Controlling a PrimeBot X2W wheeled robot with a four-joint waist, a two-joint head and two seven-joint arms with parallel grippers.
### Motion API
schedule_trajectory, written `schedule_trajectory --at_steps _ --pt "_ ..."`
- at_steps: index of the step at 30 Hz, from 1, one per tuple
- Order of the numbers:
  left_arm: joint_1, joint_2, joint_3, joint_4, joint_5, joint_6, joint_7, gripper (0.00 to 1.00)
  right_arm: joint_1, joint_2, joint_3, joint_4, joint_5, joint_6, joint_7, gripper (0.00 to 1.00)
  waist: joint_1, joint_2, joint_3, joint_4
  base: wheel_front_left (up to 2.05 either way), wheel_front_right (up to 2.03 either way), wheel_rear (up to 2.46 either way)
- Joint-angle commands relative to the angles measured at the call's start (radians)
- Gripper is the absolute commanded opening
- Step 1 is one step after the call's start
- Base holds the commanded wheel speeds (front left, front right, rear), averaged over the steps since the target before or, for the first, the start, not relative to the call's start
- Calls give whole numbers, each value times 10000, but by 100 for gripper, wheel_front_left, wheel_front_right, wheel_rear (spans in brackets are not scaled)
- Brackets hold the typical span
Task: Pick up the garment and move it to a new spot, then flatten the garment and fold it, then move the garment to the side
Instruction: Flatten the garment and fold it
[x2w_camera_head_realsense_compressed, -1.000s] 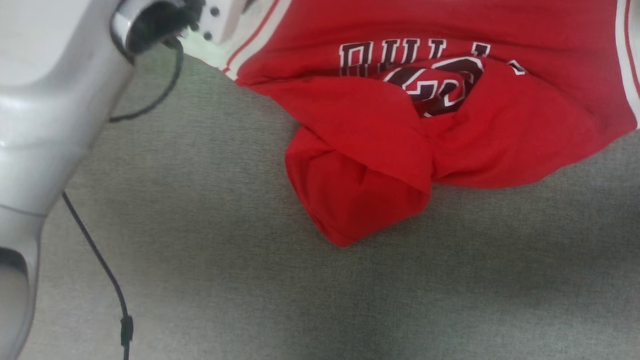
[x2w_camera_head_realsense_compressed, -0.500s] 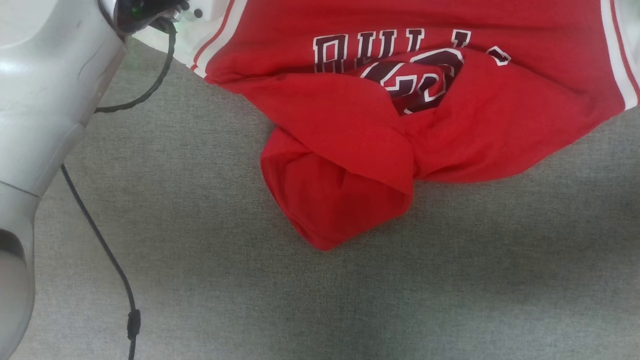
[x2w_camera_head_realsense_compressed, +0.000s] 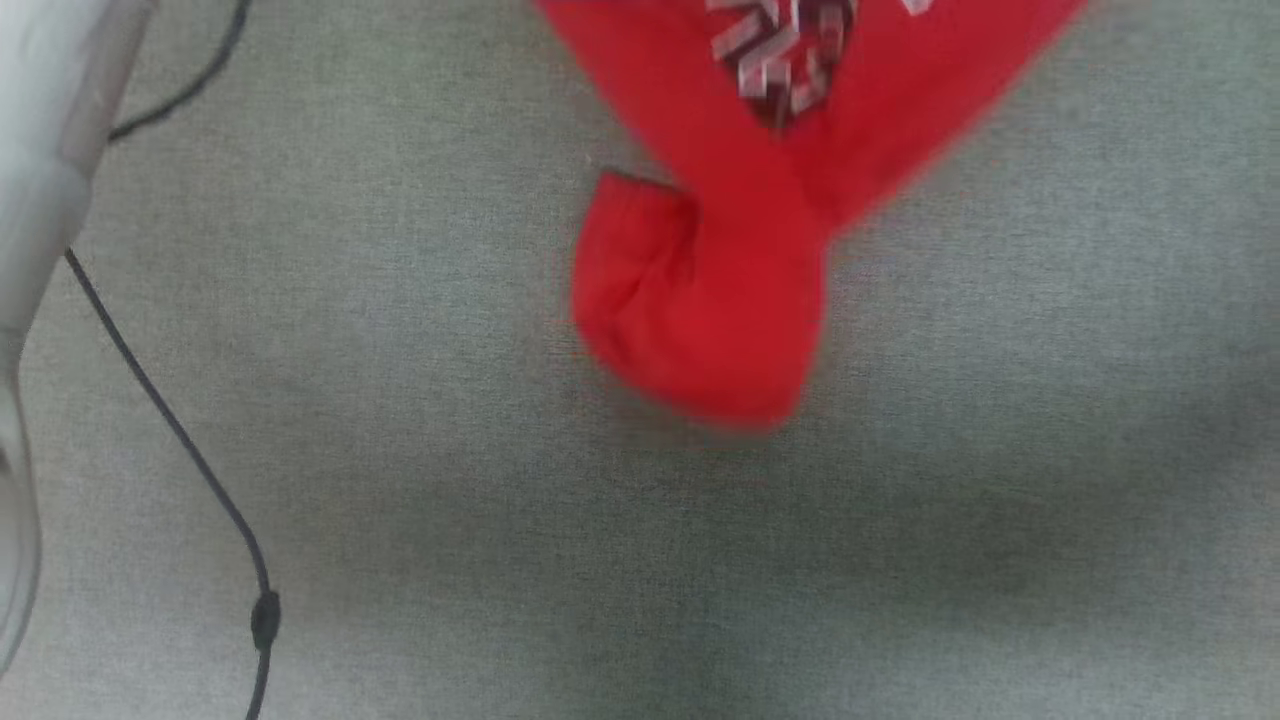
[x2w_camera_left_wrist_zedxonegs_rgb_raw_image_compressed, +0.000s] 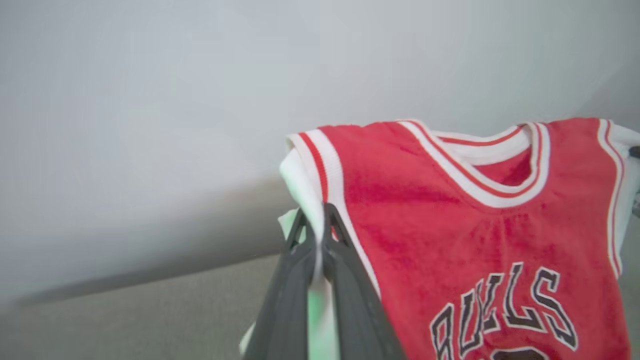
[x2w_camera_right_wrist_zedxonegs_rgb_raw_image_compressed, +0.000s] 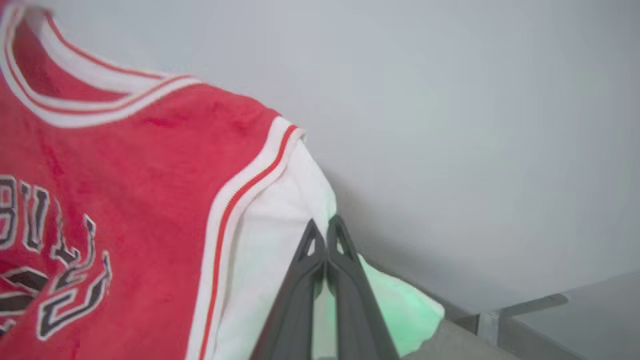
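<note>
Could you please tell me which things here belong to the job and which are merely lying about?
Job:
garment
left gripper and right gripper, each shut on one of its white end panels

Lying about:
black cable
grey upholstered surface
pale wall

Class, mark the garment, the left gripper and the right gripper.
garment (x2w_camera_left_wrist_zedxonegs_rgb_raw_image_compressed: 450, 225), left wrist view, red chest panel.
left gripper (x2w_camera_left_wrist_zedxonegs_rgb_raw_image_compressed: 316, 222), left wrist view, between its fingertips.
right gripper (x2w_camera_right_wrist_zedxonegs_rgb_raw_image_compressed: 325, 227), right wrist view, between its fingertips.

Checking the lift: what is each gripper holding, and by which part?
The garment: left gripper pinches one white shoulder panel, right gripper the other.
</note>
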Motion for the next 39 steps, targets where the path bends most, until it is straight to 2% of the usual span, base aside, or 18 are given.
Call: schedule_trajectory --at_steps 1,4,8,11,14,19,22,26,29,32,36,39 --pt "-317 -224 161 318 77 17 -498 0 -443 290 -388 524 138 -18 -494 0 0 0 -100 -46 0 0 0" --pt "-1096 -517 680 1020 20 171 -1632 0 -1163 1052 -1152 1795 140 -20 -1650 0 0 0 -193 -88 0 0 0" --pt "-2113 -769 1461 1636 -220 142 -3303 0 -2430 1949 -2038 3475 -238 -20 -3410 0 0 0 -354 -220 0 0 0" --pt "-2734 -831 1855 1905 -280 73 -3891 0 -3096 2459 -2365 4430 -488 -20 -4343 0 0 0 -511 -298 0 0 0" --pt "-2808 -898 1917 2027 -277 13 -4046 0 -3266 2723 -2243 4964 -715 -20 -4449 0 0 0 -703 -313 0 0 0" --pt "-1832 -694 1497 1455 -543 -5 -3850 0 -2439 2589 -1564 4927 -924 -20 -4175 0 0 0 -953 -302 0 0 0" --pt "-862 -420 1211 642 -899 -8 -3589 0 -1689 2260 -1303 4433 -621 -20 -3971 0 0 0 -1144 -323 0 0 0" --pt "1129 318 663 -1119 -1648 -12 -3255 0 50 1629 -657 3104 -298 -18 -3913 0 0 0 -1494 -360 0 0 0" --pt "2761 1314 202 -2718 -2393 -11 -2810 0 1438 896 -213 1830 100 -20 -3811 0 0 0 -1770 -413 0 0 0" --pt "4334 2057 -157 -4002 -2860 -13 -2853 0 2959 23 15 473 907 -20 -3458 0 0 0 -2007 -387 0 0 0" --pt "6265 2873 -625 -5559 -3314 -14 -3191 0 4748 -1199 321 -1173 1597 -20 -3064 0 0 0 -2356 -342 0 0 0" --pt "7139 3143 -861 -6057 -3453 -14 -3387 0 5553 -1742 374 -1946 2052 -20 -2889 0 0 0 -2521 -358 0 0 0"
